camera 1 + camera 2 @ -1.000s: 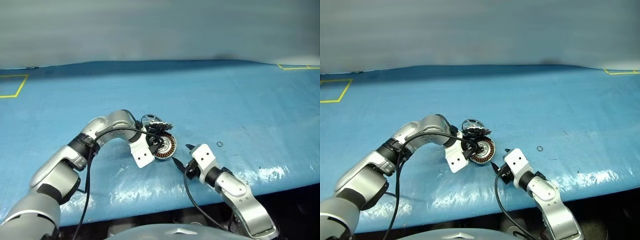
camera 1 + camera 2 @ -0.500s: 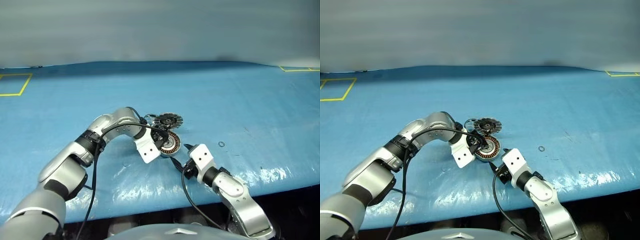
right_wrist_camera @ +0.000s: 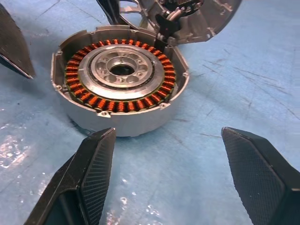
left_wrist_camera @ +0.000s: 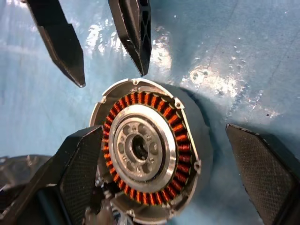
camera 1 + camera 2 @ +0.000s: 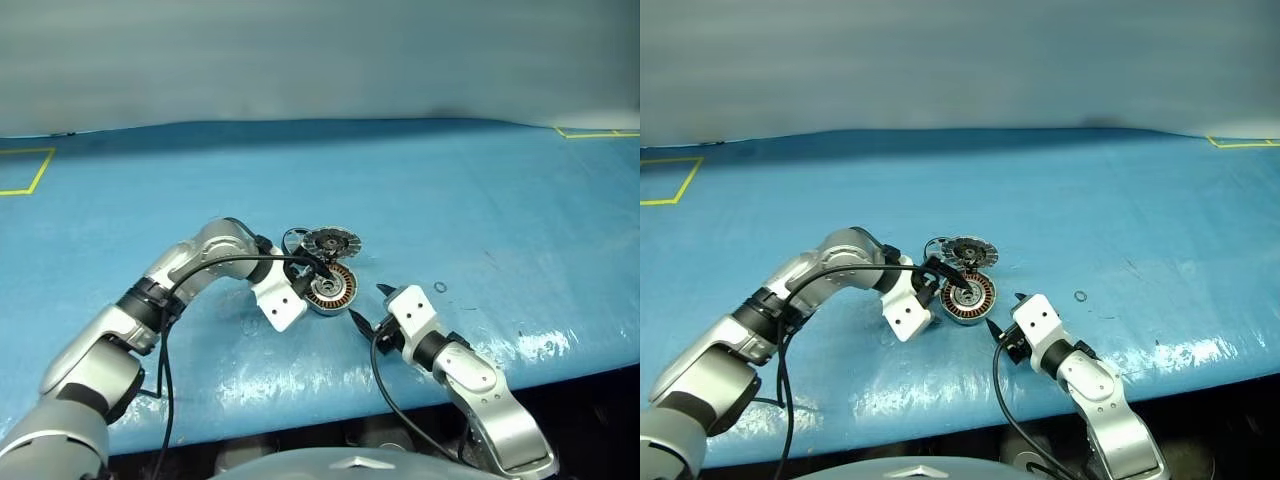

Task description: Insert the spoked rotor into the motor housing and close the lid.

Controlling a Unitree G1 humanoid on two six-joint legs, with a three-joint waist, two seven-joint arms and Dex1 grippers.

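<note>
Two wide, empty claws, left (image 5: 318, 272) and right (image 5: 366, 308), flanking motor housing (image 5: 330, 288); finned lid (image 5: 330, 241) just behind.

The motor housing (image 5: 331, 289) lies on the tabletop (image 5: 480, 190), nearer its front edge than its back edge and roughly midway between the side edges. The lid (image 5: 331, 241) lies just behind it, close against its rim. A small ring (image 5: 439, 288) lies to the housing's right, well apart, also towards the front edge.
</note>
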